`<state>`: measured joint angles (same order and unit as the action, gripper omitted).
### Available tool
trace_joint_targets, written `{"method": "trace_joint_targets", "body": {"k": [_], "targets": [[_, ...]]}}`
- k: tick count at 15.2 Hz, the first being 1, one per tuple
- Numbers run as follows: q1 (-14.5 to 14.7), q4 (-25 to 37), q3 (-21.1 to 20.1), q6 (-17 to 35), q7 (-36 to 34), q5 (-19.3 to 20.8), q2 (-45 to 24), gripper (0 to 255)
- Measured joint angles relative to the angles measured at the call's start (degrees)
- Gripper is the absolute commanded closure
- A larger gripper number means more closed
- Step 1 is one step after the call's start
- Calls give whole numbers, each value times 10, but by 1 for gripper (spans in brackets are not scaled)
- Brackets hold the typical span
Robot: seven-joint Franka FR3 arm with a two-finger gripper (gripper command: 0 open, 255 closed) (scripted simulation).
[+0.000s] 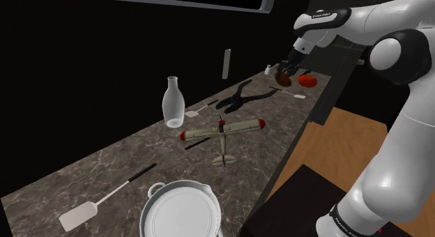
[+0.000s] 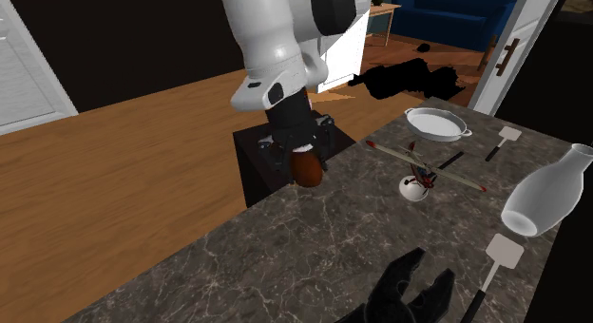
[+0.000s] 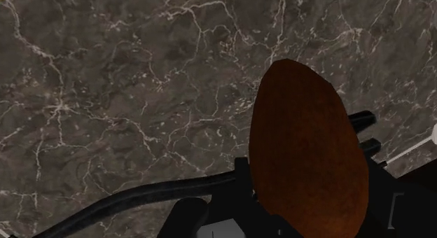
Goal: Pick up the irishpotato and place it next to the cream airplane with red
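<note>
A brown oval potato [image 1: 284, 79] hangs above the dark marble counter [image 1: 139, 155] at its far end, with my black gripper [image 1: 286, 70] shut on it. From the second exterior view the potato [image 2: 307, 167] sticks out below the gripper [image 2: 298, 152], just over the counter's edge. In the wrist view the potato [image 3: 308, 149] hides most of the fingers. The cream airplane with red wing tips [image 1: 222, 134] stands mid-counter, well apart from the gripper; it appears as the airplane [image 2: 419, 169] in the second exterior view.
A red tomato [image 1: 307, 80] lies just beside the gripper. A black tool [image 1: 240, 96], a clear bottle [image 1: 173, 102], a small spatula [image 1: 197, 111], a white pan [image 1: 182, 209] and a long spatula [image 1: 90, 204] are spread along the counter. Wooden floor [image 2: 114, 198] lies beyond its edge.
</note>
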<state>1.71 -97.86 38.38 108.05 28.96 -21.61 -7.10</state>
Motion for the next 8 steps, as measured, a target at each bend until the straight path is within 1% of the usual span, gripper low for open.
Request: {"method": "trace_joint_targets", "body": {"k": [2, 7, 8], "targets": [[24, -35, -12, 23, -33, 20, 28, 255], [67, -95, -47, 63, -114, 62, 83, 255], [74, -99, -55, 67, -131, 67, 88, 255]]}}
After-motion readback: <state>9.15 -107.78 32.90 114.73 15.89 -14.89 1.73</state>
